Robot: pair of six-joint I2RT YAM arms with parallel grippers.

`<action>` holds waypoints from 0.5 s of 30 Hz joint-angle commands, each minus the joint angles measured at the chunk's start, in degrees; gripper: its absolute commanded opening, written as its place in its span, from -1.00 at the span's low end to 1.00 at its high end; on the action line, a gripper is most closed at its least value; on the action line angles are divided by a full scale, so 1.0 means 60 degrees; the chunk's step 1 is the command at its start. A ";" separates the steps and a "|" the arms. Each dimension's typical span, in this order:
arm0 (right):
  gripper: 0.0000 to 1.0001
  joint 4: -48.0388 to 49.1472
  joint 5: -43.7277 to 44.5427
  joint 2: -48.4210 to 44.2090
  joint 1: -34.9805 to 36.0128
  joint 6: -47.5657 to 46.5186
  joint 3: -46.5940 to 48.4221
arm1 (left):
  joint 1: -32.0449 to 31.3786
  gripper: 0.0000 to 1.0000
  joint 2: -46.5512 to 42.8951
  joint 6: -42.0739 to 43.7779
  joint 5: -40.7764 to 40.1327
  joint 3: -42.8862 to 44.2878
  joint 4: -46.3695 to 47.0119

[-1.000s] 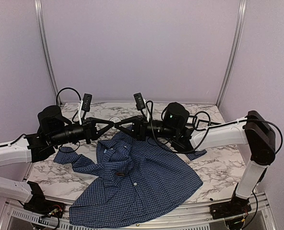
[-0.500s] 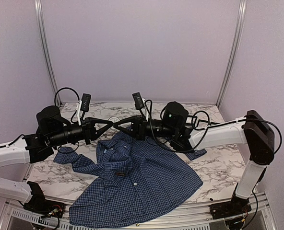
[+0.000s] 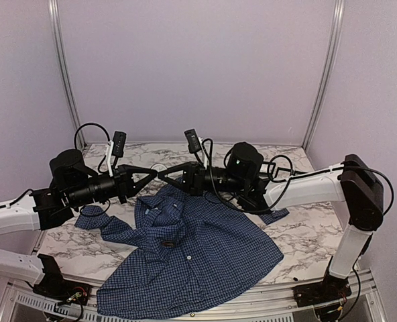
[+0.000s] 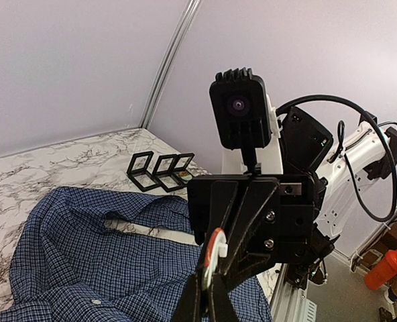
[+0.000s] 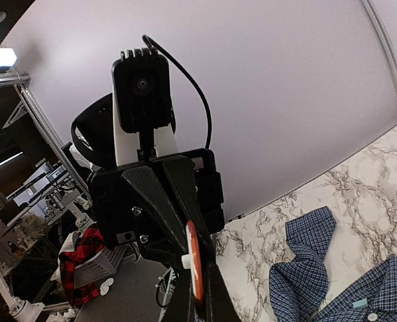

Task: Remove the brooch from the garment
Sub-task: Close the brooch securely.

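Note:
The garment [image 3: 192, 255], a dark blue small-checked shirt, lies spread on the marble table, collar toward the back; it also shows in the left wrist view [image 4: 84, 261] and the right wrist view [image 5: 306, 268]. My left gripper [image 3: 154, 174] and right gripper [image 3: 163, 173] meet tip to tip in the air above the collar. Between them is the brooch, a round orange-and-white disc seen edge-on [image 4: 216, 258] [image 5: 194, 263]. Both pairs of fingers are closed on it, the left [image 4: 208, 295] from one side and the right [image 5: 200, 302] from the other. The brooch is off the cloth.
Three small black display frames [image 4: 159, 172] stand on the table beyond the shirt. A shirt sleeve [image 3: 101, 221] lies under the left arm. Metal posts [image 3: 63, 80] stand at the back corners. The table's front edge [image 3: 252, 305] is close to the shirt hem.
Almost nothing: both grippers stay tip to tip on the brooch and have drifted very slightly to the left.

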 commanded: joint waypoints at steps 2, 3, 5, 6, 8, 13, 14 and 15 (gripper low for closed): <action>-0.95 -0.0162 0.0750 0.0297 0.0058 0.0369 0.0328 | -0.0330 -1.00 -0.0115 0.0335 -0.0012 -0.0039 0.0109; -0.95 -0.0139 0.0755 0.0297 0.0060 0.0384 0.0321 | -0.0366 -1.00 -0.0115 0.0327 -0.0037 -0.0049 0.0145; -0.95 -0.0129 0.0808 0.0297 0.0060 0.0415 0.0320 | -0.0403 -1.00 -0.0115 0.0315 -0.0138 -0.0059 0.0182; -0.95 -0.0129 0.0813 0.0308 0.0060 0.0441 0.0328 | -0.0421 -1.00 -0.0108 0.0318 -0.0196 -0.0079 0.0207; -0.94 -0.0128 0.0866 0.0317 0.0051 0.0483 0.0336 | -0.0460 -1.00 -0.0137 0.0347 -0.0291 -0.0080 0.0214; -0.94 -0.0079 0.0902 0.0369 0.0039 0.0667 0.0363 | -0.0541 -1.00 -0.0224 0.0425 -0.0484 -0.0129 0.0191; -0.94 -0.0086 0.0911 0.0370 0.0043 0.0709 0.0364 | -0.0557 -1.00 -0.0252 0.0437 -0.0527 -0.0126 0.0177; -0.94 -0.0085 0.0927 0.0380 0.0036 0.0754 0.0364 | -0.0570 -1.00 -0.0268 0.0479 -0.0559 -0.0137 0.0161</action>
